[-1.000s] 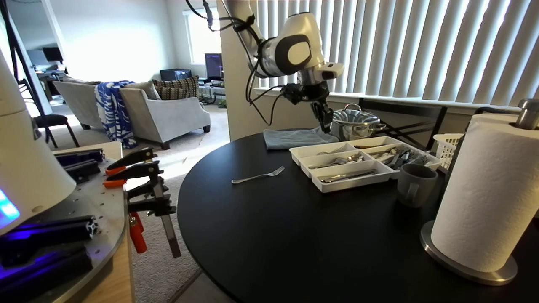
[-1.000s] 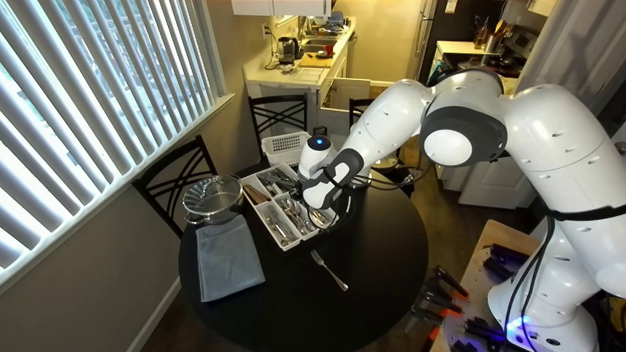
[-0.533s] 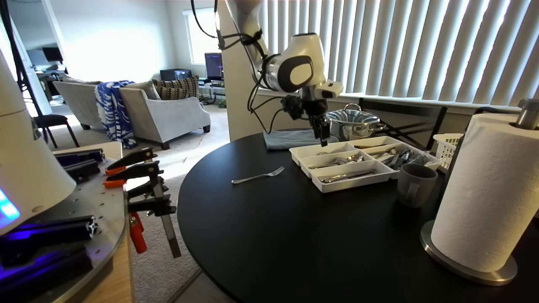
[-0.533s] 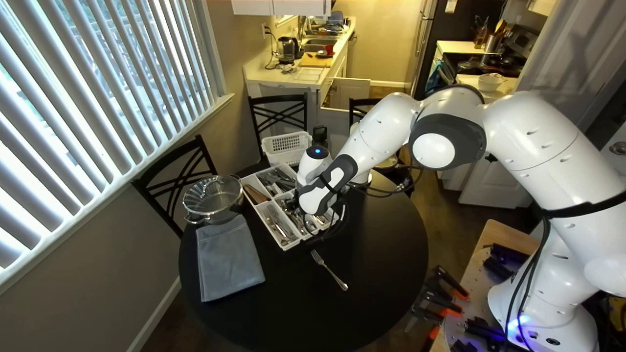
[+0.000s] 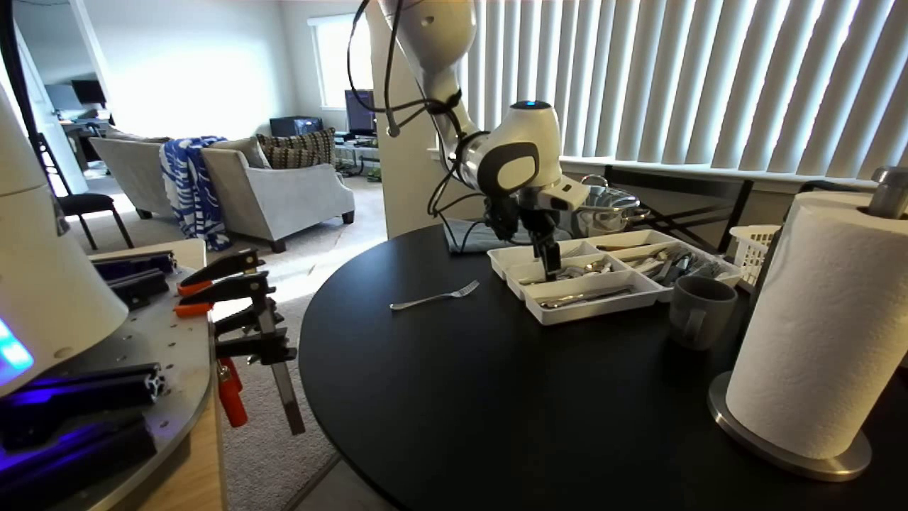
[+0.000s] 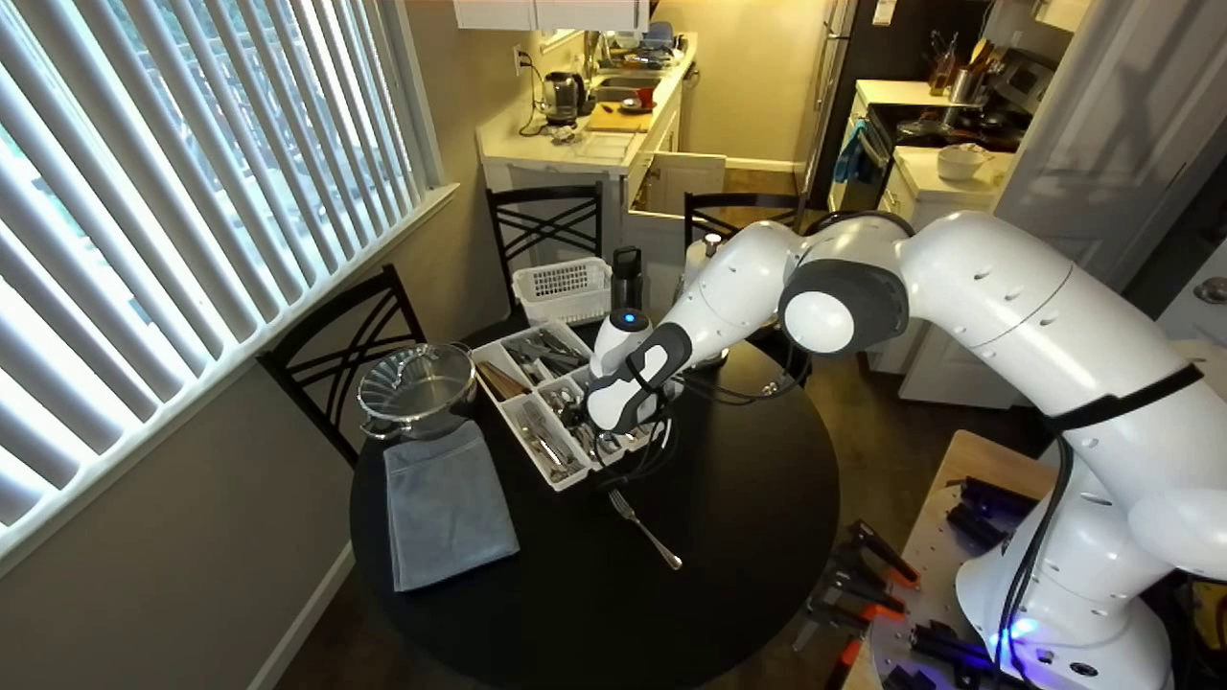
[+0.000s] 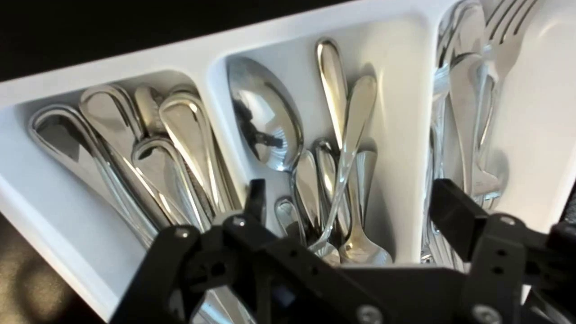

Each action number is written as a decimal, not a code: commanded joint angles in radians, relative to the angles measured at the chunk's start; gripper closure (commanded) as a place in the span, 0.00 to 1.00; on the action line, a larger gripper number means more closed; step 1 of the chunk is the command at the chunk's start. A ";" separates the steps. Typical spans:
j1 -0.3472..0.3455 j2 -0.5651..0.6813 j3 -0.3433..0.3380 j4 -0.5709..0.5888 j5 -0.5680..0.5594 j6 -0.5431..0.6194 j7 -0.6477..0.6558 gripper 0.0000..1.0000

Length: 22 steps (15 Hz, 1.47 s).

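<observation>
Spoons [image 7: 344, 171] lie mid-frame in the wrist view, in the middle compartment [image 7: 400, 112] of the tray [image 7: 135, 58], running mostly up the frame, beneath the gripper [image 7: 353, 195] and crosswise to its widely parted jaws.

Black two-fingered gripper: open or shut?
Open. In the wrist view, the gripper has its fingers wide apart over the white plastic cutlery tray.

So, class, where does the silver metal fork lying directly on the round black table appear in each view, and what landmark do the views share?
In an exterior view: the fork lies just below the picture's centre, tines pointing right.
In an exterior view: the fork lies below and slightly right of centre, tines pointing up and left.
Wrist view: not in it.
Shared landmark: the white plastic compartmented cutlery tray.
</observation>
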 commanded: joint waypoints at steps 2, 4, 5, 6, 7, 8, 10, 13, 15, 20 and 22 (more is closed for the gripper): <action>-0.011 0.053 0.011 0.086 0.035 -0.033 -0.020 0.34; 0.003 0.059 -0.004 0.105 0.031 -0.047 -0.010 0.47; 0.010 0.061 -0.012 0.112 0.029 -0.054 -0.005 0.55; 0.018 0.059 -0.023 0.116 0.026 -0.064 0.002 0.60; 0.026 0.059 -0.033 0.122 0.023 -0.080 0.009 0.68; 0.034 0.059 -0.045 0.125 0.023 -0.098 0.020 0.73; 0.029 0.076 -0.047 0.147 0.027 -0.139 0.028 0.87; 0.027 0.153 -0.024 0.258 0.016 -0.259 0.015 1.00; 0.033 0.203 -0.007 0.346 0.012 -0.312 0.009 1.00; 0.056 0.184 -0.036 0.369 0.001 -0.341 0.033 1.00; 0.069 0.120 -0.061 0.278 -0.002 -0.295 0.048 1.00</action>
